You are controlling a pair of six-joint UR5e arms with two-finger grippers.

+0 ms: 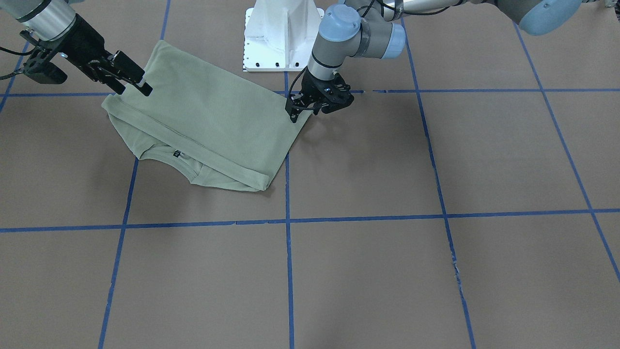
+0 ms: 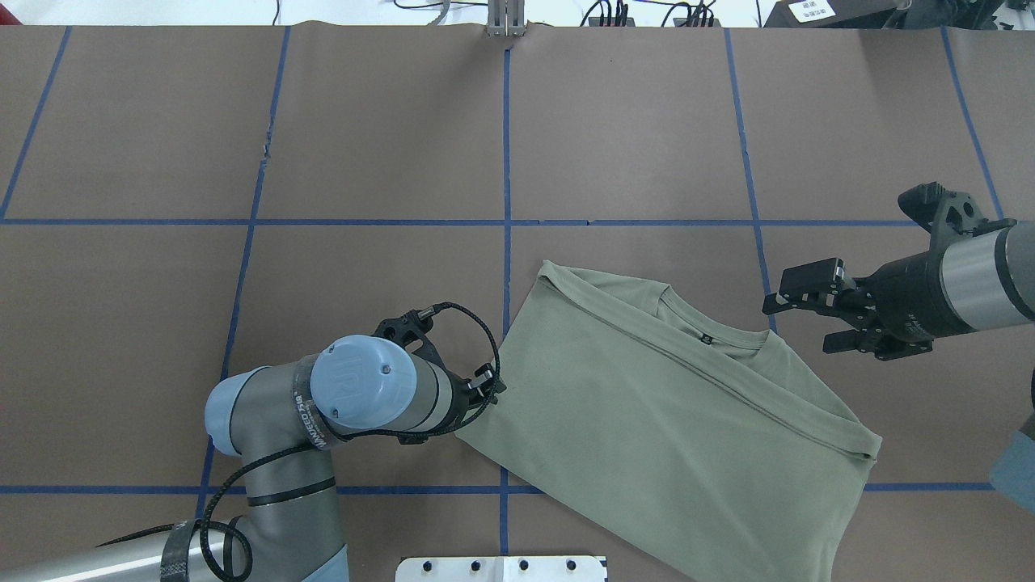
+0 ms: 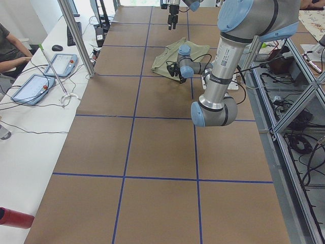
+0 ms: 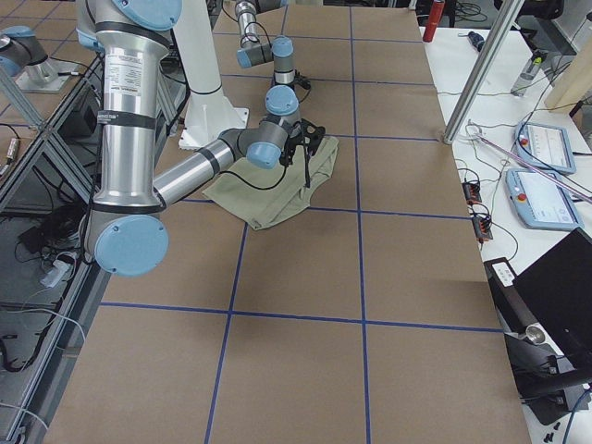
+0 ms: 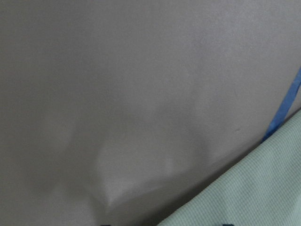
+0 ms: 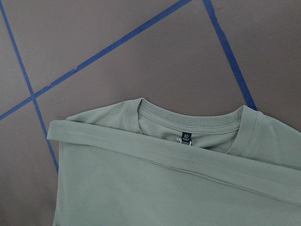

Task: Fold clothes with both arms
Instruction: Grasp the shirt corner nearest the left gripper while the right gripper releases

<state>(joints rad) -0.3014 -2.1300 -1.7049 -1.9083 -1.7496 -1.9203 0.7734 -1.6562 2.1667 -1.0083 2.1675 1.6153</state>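
Note:
The sage-green shirt [image 2: 663,420] lies folded flat on the brown table, neck label [image 2: 705,338] showing, a folded band running across below the collar [image 6: 141,155]. My left gripper [image 1: 302,114] is low at the shirt's edge on the robot's left side [image 2: 489,384]. It stands open, and the cloth corner [image 5: 263,188] shows just beside its fingertips. My right gripper [image 2: 796,323] hovers open above the table, just off the shoulder corner near the collar [image 1: 134,89], holding nothing. The shirt [image 1: 203,121] rests undisturbed between both arms.
The white pedestal base [image 1: 283,34] stands right behind the shirt. Blue tape lines [image 2: 507,162] grid the table. A side bench with tablets [image 3: 30,86], a seated person [image 3: 10,48] and a red cylinder [image 3: 15,217] lies beyond the far table edge.

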